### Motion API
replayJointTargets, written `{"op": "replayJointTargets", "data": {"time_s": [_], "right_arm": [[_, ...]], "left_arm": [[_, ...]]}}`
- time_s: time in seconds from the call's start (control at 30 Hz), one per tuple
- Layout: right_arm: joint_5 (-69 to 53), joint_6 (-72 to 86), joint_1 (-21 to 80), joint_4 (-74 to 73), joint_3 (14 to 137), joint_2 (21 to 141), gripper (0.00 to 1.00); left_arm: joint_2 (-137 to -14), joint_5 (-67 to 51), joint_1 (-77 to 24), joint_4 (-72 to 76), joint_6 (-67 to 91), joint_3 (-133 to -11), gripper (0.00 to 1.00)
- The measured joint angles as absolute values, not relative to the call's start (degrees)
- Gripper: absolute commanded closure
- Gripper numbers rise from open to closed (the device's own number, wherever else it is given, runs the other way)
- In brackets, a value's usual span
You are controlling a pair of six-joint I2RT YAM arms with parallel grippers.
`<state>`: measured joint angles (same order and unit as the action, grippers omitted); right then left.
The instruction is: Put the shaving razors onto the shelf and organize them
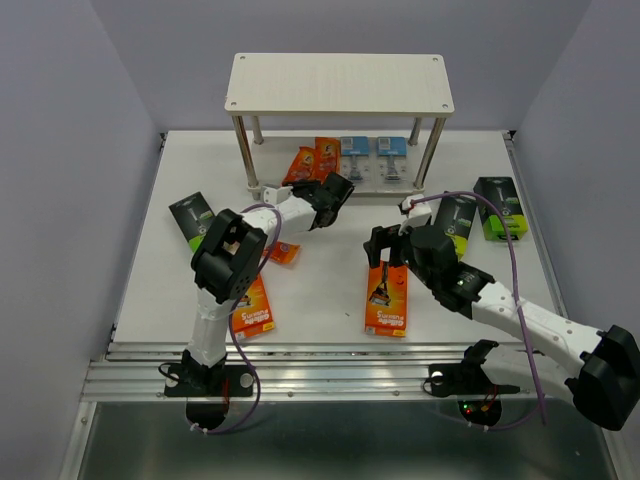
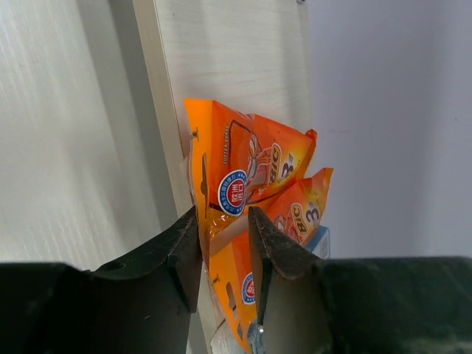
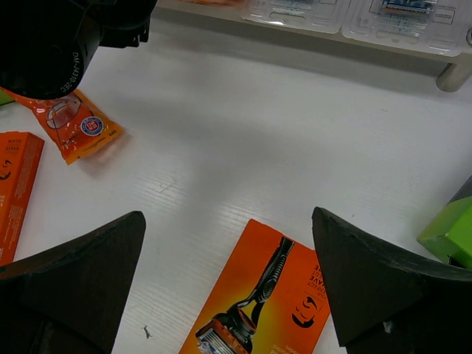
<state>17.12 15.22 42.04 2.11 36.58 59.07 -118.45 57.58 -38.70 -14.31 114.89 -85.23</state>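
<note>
Our left fingers point(image 2: 181, 254) stood parted around an orange packet point(image 2: 243, 173) on the shelf point(image 2: 221, 51), lower board, twelve o'clock on the bench point(image 1: 320, 285). We judged a straight retreat best, lest the packet drag. Our right fingers point(image 3: 74, 273) gaped empty over an orange box point(image 3: 269, 310).

Shelf point(image 1: 338, 82), 12 o'clock; under its top, two orange foil packets point(image 1: 300, 163), two blister packs point(image 1: 391, 150). Surface point(image 1: 320, 290): orange boxes point(image 1: 386, 298), 6 and 8 o'clock; black-lime boxes point(image 1: 499, 207), 3 and 9.
</note>
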Motion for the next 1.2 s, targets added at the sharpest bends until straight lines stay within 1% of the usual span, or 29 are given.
{"op": "replayJointTargets", "data": {"time_s": [0.33,0.4,0.43,0.5,0.53,0.63,0.67,0.83,0.9,1.07,1.2], "right_arm": [[16.56,15.27,41.60,2.11,36.58,59.33,0.00],[16.47,15.27,41.58,2.11,36.56,59.33,0.00],[16.43,15.27,41.58,2.11,36.56,59.33,0.00],[16.25,15.29,41.58,2.11,36.56,59.33,0.00],[16.14,15.31,41.58,2.11,36.56,59.33,0.00],[15.84,15.44,41.58,2.11,36.56,59.33,0.00],[15.62,15.49,41.58,2.11,36.56,59.33,0.00],[14.50,15.88,41.58,2.13,36.56,59.33,0.00],[13.76,15.88,41.58,2.13,36.56,59.33,0.00],[10.76,15.59,41.58,2.15,36.56,59.31,0.00],[7.03,14.22,41.58,2.15,36.58,59.24,0.00]], "left_arm": [[-118.45,57.01,-39.75,-9.91,114.87,-85.23,0.62],[-118.45,56.93,-39.75,-8.93,114.85,-85.23,0.58],[-118.45,56.93,-39.75,-8.67,114.87,-85.21,0.52],[-118.43,56.77,-39.72,-8.23,114.89,-85.19,0.45],[-118.32,56.64,-39.70,-7.73,114.78,-84.82,0.39],[-117.82,56.25,-39.72,-7.40,114.74,-83.66,0.30],[-117.40,55.99,-39.72,-7.25,114.83,-82.89,0.24],[-114.80,55.27,-39.70,-7.14,114.72,-80.44,0.12],[-112.95,54.83,-39.72,-7.07,114.76,-79.00,0.02],[-105.97,53.65,-39.72,-6.31,113.47,-75.35,0.01],[-97.71,51.18,-39.72,-4.91,107.18,-71.20,0.01]]}}
